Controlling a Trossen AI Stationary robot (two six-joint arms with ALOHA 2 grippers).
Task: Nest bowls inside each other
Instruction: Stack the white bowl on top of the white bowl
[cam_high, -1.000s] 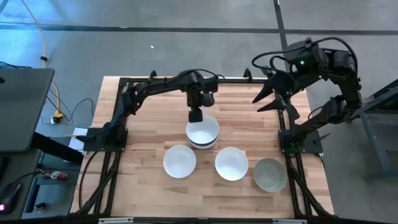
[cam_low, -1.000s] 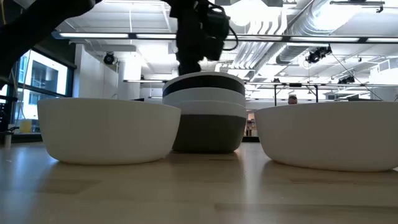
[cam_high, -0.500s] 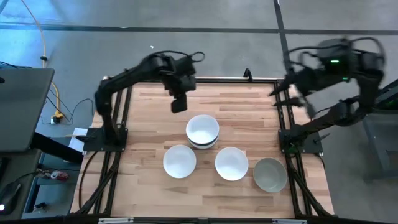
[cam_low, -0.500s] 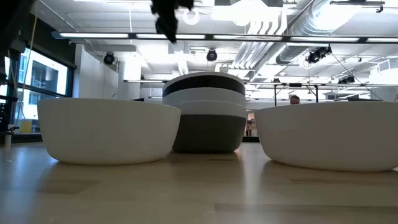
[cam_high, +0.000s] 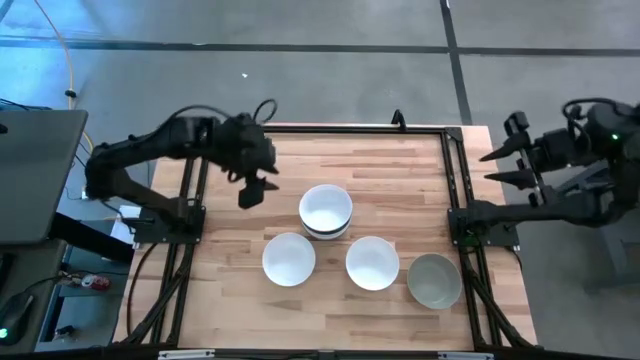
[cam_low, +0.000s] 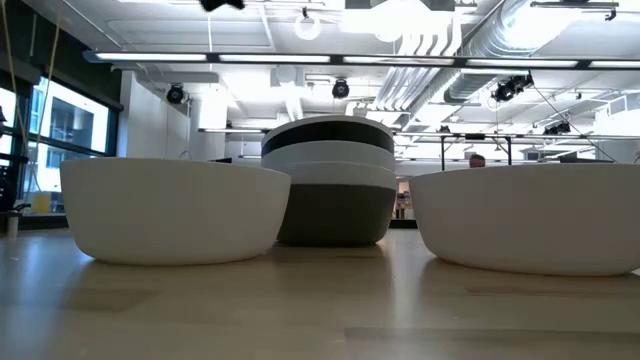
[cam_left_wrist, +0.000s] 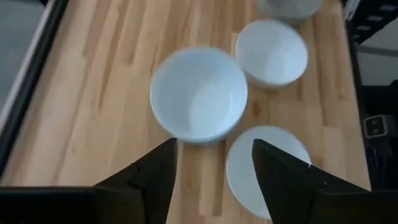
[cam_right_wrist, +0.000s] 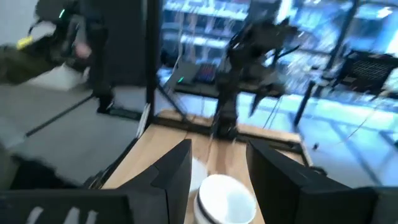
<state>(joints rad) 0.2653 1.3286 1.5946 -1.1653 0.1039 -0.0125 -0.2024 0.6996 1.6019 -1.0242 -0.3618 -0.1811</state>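
Note:
A stack of nested bowls (cam_high: 326, 212) stands mid-table; from above its inside is white, and in the low view the stack (cam_low: 330, 180) shows black, white and grey bands. Nearer the front edge stand two single white bowls (cam_high: 289, 259) (cam_high: 372, 263) and a grey bowl (cam_high: 434, 281), each on its base. My left gripper (cam_high: 252, 190) hangs open above the wood, left of the stack; its wrist view looks down on the stack (cam_left_wrist: 199, 93). My right gripper (cam_high: 505, 165) is open in the air beyond the table's right edge.
A black frame rail (cam_high: 350, 130) runs around the wooden tabletop (cam_high: 390, 180). Bare wood lies behind the stack and along the left side. In the low view the two white bowls (cam_low: 175, 210) (cam_low: 530, 215) fill the foreground on either side of the stack.
My left gripper has risen from just above the stack and swung toward the table's left edge, now clear of the bowls. My right arm has drawn back from over the far right corner to beyond the right edge. No bowl has moved.

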